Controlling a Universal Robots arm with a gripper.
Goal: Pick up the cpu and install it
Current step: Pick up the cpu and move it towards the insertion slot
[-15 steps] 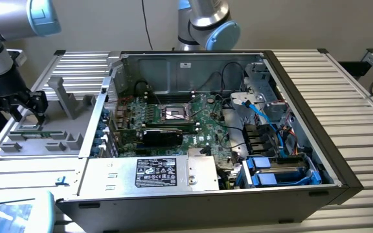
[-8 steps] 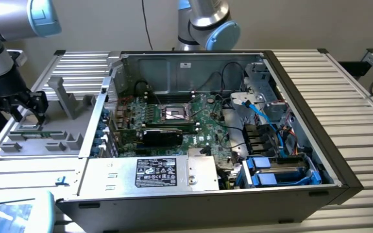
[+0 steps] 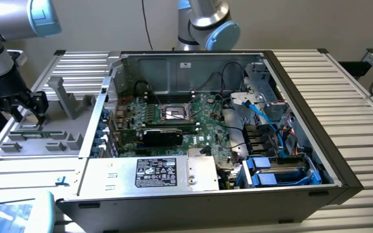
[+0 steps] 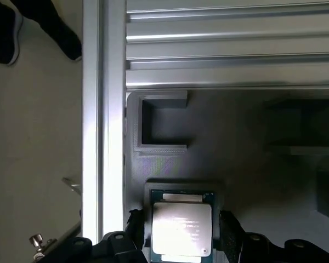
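**End effector.** The end effector [image 3: 29, 114] hangs at the exterior view's left, low over a grey moulded holder [image 3: 44, 141] that lies on the slatted aluminium tabletop [image 3: 342, 97]. Its jaws stand fully apart. In the wrist view the two dark fingers [image 4: 230, 233] flank the cpu [image 4: 182, 226], one on each side, and a strip of the holder shows between each finger and the chip. Nothing is gripped.

**Task object.** The cpu lies flat in a square pocket of the holder, silver top upward and its green edge visible around the lid. It sits outside the computer case, well apart from the socket.

**Containers.**
- **Holder.** An open rectangular recess [image 4: 163, 121] lies near the cpu's pocket. In the wrist view, further recesses are in shadow and their contents cannot be told.
- **Computer case.** The case [image 3: 316, 160] lies on its side with the cover off.
  - The motherboard [image 3: 206, 126] is inside, with the black-framed socket [image 3: 175, 113] near its middle.
  - A silver box with a label [image 3: 154, 172] sits along the near edge.
  - Blue cables [image 3: 259, 114] run along the side at the exterior view's right.

**Background.** A second arm [image 3: 203, 24] stands behind the case.
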